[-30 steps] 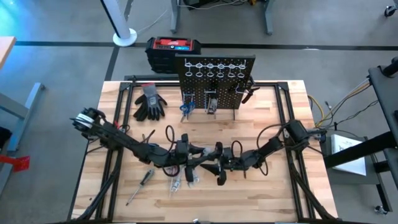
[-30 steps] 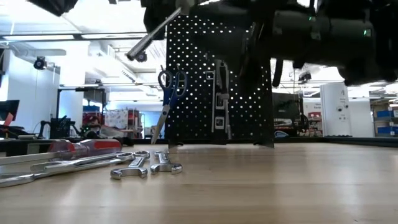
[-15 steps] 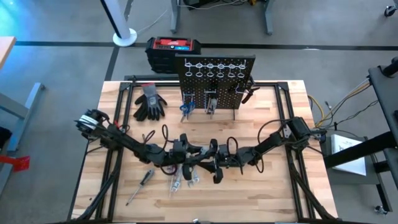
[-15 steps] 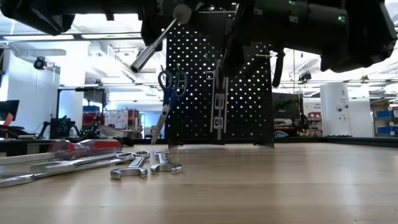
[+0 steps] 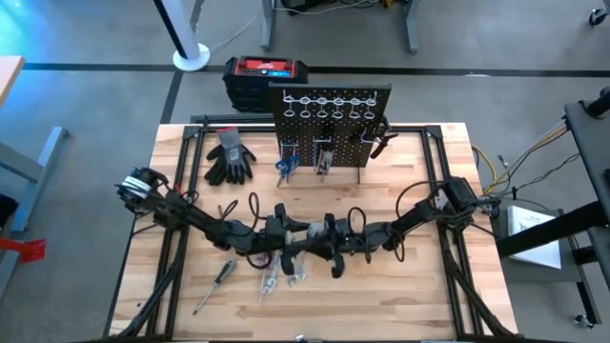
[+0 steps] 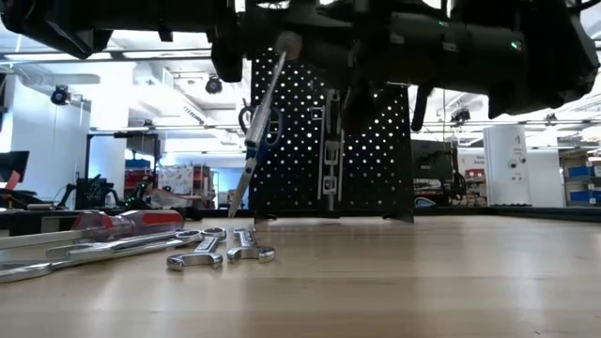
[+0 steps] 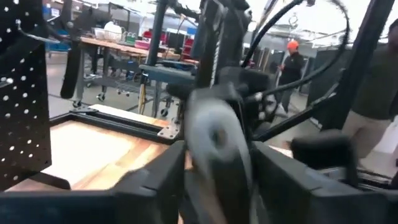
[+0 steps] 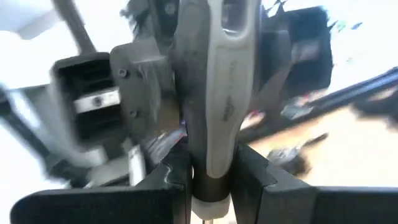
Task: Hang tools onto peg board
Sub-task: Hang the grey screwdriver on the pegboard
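Over the table's middle my two grippers meet at a grey-handled tool (image 5: 305, 231) with a long silver shaft (image 6: 263, 113). The shaft hangs steeply below them in front of the peg board (image 5: 329, 119). My right gripper (image 8: 211, 174) is shut on the handle. My left gripper (image 7: 214, 180) stands open, its fingers close on either side of the handle's blurred round end (image 7: 214, 140). Blue scissors (image 6: 255, 122) and other tools hang on the board. My right gripper pinches the grey handle's narrow lower part (image 8: 214, 149), just above its black collar, between its two fingers. The fingers come about level from the table's right and lie across the handle. The tool is lifted clear of the table. My left gripper: I cannot tell whether its fingers touch the handle's end.
Wrenches (image 6: 202, 249) and a red-handled screwdriver (image 6: 122, 221) lie on the table's near left, and a small screwdriver (image 5: 217, 281) lies beside them. Grey-black gloves (image 5: 229, 157) lie left of the board, and a red-topped box (image 5: 265, 71) stands behind it. People (image 7: 292, 59) stand in the room beyond.
My right gripper has stayed beside my left gripper, and now has the tool's handle between its fingers. The tool's shaft has swung from a shallow slant to hanging steeply down.
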